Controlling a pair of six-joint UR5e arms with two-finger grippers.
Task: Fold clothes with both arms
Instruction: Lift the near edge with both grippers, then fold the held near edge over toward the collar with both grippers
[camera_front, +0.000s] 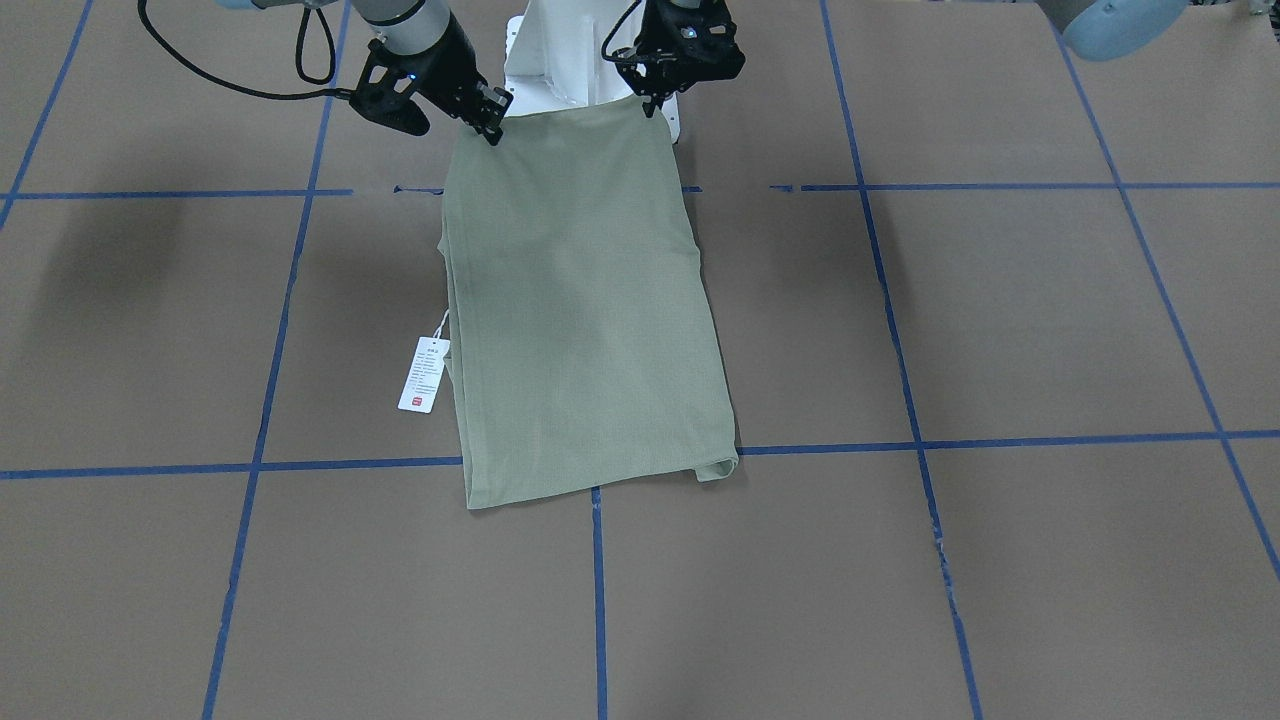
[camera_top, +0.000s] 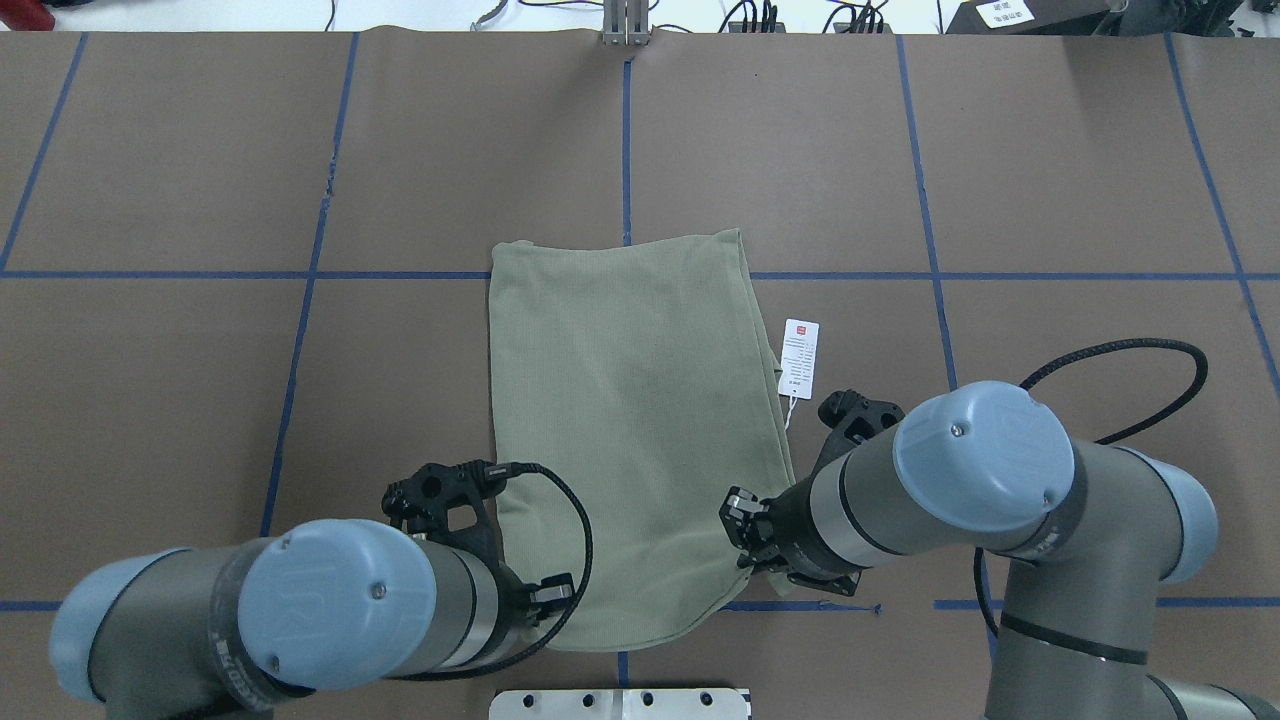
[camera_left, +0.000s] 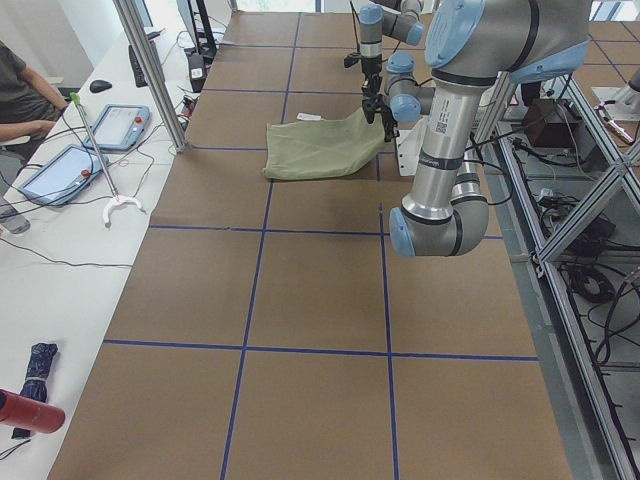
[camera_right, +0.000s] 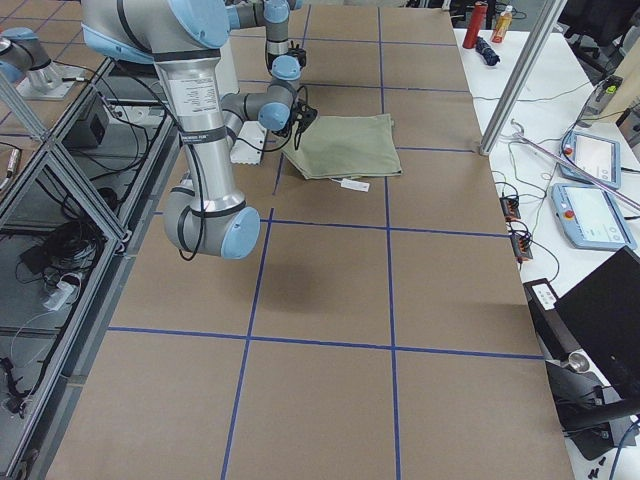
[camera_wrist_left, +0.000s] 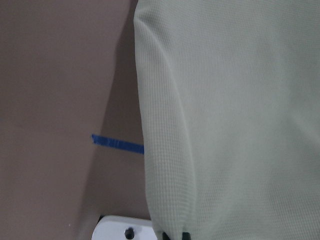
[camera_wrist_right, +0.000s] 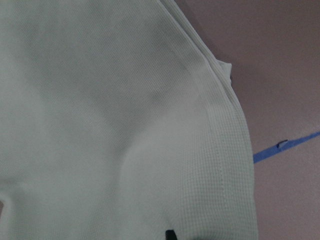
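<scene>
Shirt (camera_front: 580, 310) lies mid-table (camera_front: 1000, 320), already narrowed to long panel, no sleeves showing, tag (camera_front: 424, 374) beside one edge. Left gripper (camera_front: 652, 103) and right gripper (camera_front: 492, 128) each pinch one corner of robot-side end, raised. Likely left to do: crosswise fold toward far end.

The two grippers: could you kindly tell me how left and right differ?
The right gripper is slanted; the left gripper hangs nearly upright. The hang tag lies on the right gripper's side, not the left's. Both pinch a raised corner of the shirt.
</scene>
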